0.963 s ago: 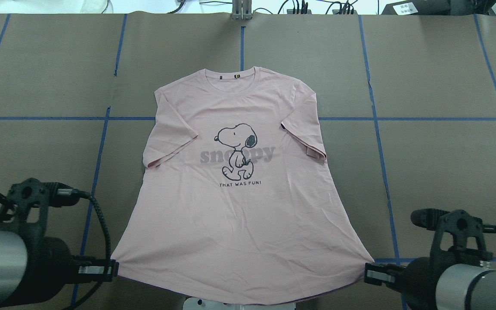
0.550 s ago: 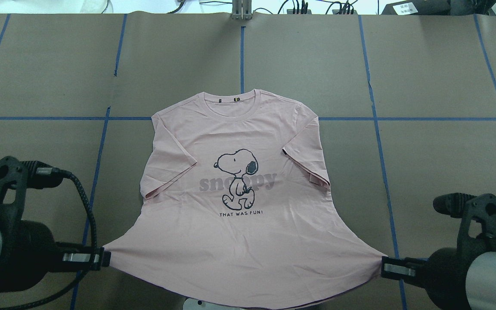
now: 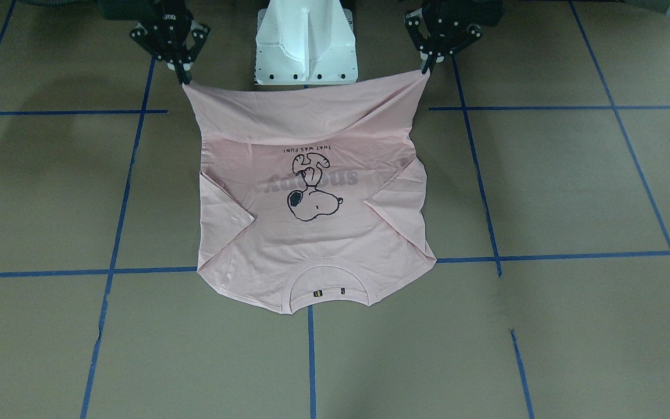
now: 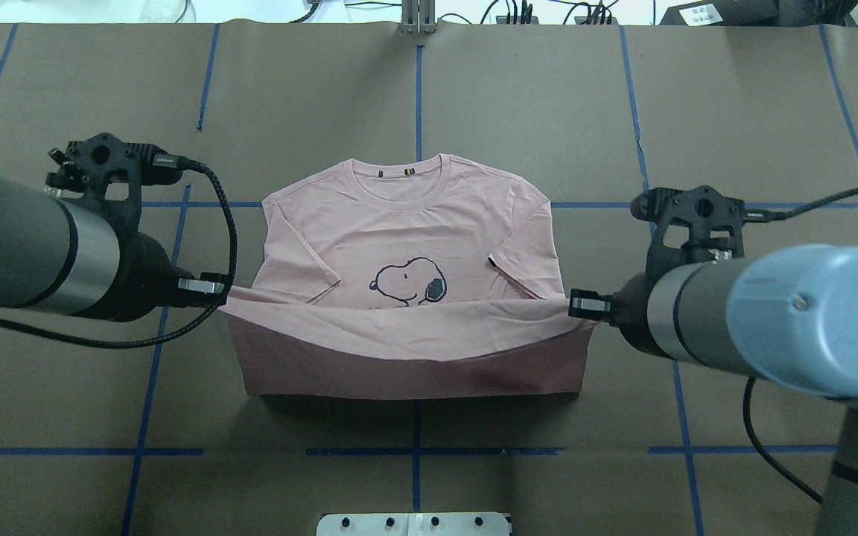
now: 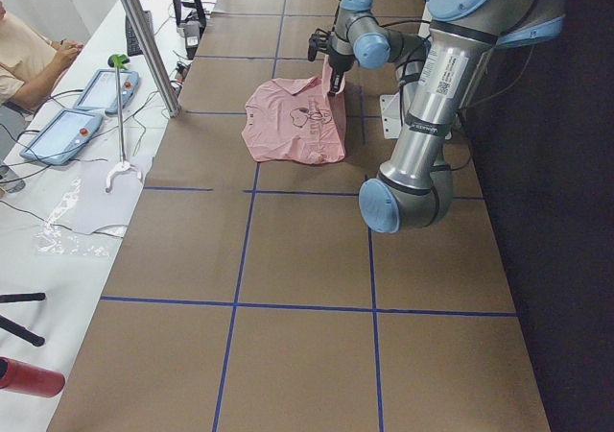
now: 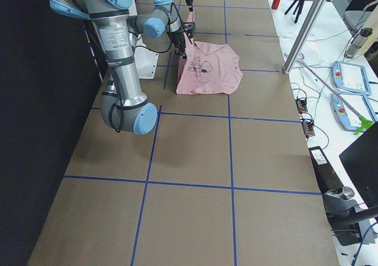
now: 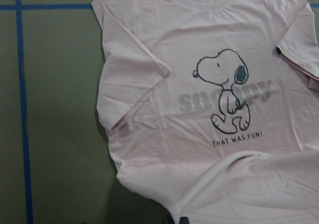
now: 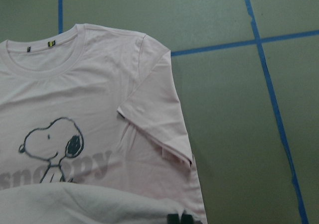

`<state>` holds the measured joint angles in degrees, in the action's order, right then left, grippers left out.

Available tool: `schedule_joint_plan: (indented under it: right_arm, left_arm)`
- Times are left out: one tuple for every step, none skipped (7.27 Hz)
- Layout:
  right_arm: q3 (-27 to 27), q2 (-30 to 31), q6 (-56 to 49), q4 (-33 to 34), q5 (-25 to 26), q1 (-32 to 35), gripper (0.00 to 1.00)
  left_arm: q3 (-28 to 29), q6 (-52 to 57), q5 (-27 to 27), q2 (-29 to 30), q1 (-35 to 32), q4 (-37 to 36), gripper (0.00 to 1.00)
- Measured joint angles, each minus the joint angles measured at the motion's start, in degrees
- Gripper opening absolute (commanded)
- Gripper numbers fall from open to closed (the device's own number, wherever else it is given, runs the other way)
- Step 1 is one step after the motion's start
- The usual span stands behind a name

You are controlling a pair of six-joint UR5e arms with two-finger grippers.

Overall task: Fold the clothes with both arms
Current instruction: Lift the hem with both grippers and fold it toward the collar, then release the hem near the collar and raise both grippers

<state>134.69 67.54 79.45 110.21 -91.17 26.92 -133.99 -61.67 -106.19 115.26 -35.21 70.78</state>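
**Hem raised at both corners, fold half made**

I hold the thin, pale pink short-sleeved T-shirt (image 4: pixel 407 216) by its two bottom corners. It lies print-up in the centre of the overhead view on the brown paper-covered table (image 4: pixel 771 134). Its collar (image 4: pixel 408 173) points toward the top of the frame and its sleeves lie flat.

My left gripper (image 4: pixel 214 287), at centre left, has its fingers pinched together on one hem corner. My right gripper (image 4: pixel 584 304), at centre right, is clamped the same way on the other. Both corners are off the table. The hem sags in a shallow curve between them and hides the lower half of the black-outline cartoon dog print (image 4: pixel 408 279). Below that raised edge, a darker pink band of cloth runs down to the fold line on the table.

The cloth is light and entirely limp, so the middle droops wherever I give it no support. I judge the corners to be the right hold, because from there I can stretch the hem straight. If my two grips drift closer together, the sag will deepen and the fold will wrinkle. Such thin fabric could also slip out of a small pinch, so even tension on both sides matters. Next, I judge, the hem should travel toward the collar and be laid down level.
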Motion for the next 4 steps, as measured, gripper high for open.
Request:
schedule_joint_plan:
  right_arm:
    - [-5.81, -2.42, -2.91, -1.85, -0.59, 3.88, 0.0]
    - [-11.48, -3.99, -4.99, -5.52, -0.82, 6.79, 0.0]
    - [-17.51, -5.45, -6.74, -10.1, -0.88, 9.06, 0.0]
    - [-24.01, -7.45, -7.76, -14.9, -0.85, 10.69, 0.0]
  left_arm:
    - [4.88, 1.91, 0.03, 1.63, -2.43, 1.81, 0.0]
    - [10.21, 2.79, 0.09, 2.45, -4.34, 5.64, 0.0]
    - [15.78, 3.54, 0.68, 2.91, -5.85, 10.45, 0.0]
    - [21.43, 4.47, 1.78, 3.33, -7.06, 15.55, 0.0]
